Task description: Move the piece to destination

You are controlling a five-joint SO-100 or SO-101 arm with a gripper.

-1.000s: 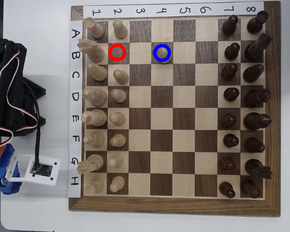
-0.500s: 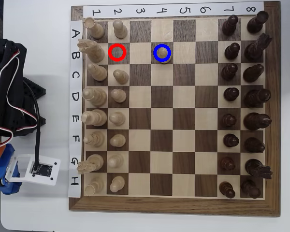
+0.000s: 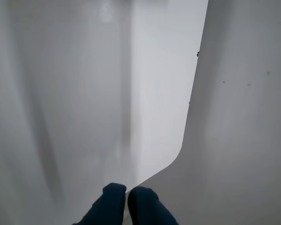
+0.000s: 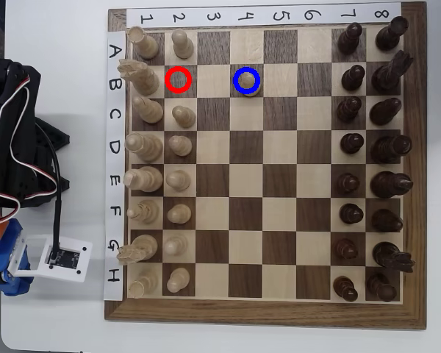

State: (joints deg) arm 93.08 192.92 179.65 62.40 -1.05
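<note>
pawn (image 4: 249, 83) sits inside the blue ring (image 4: 247, 80), so your move looks done.
gripper (image 3: 127, 194) parked off the chessboard (image 4: 264, 315), fingertips pressed together, empty.

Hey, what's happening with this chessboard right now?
Nothing is being handled. The pale pawn already stands on the blue-ringed square, while the red-ringed square is empty. The arm sits off the board's left side in the overhead view, and the tool shows shut over bare white table in the wrist view.
</note>
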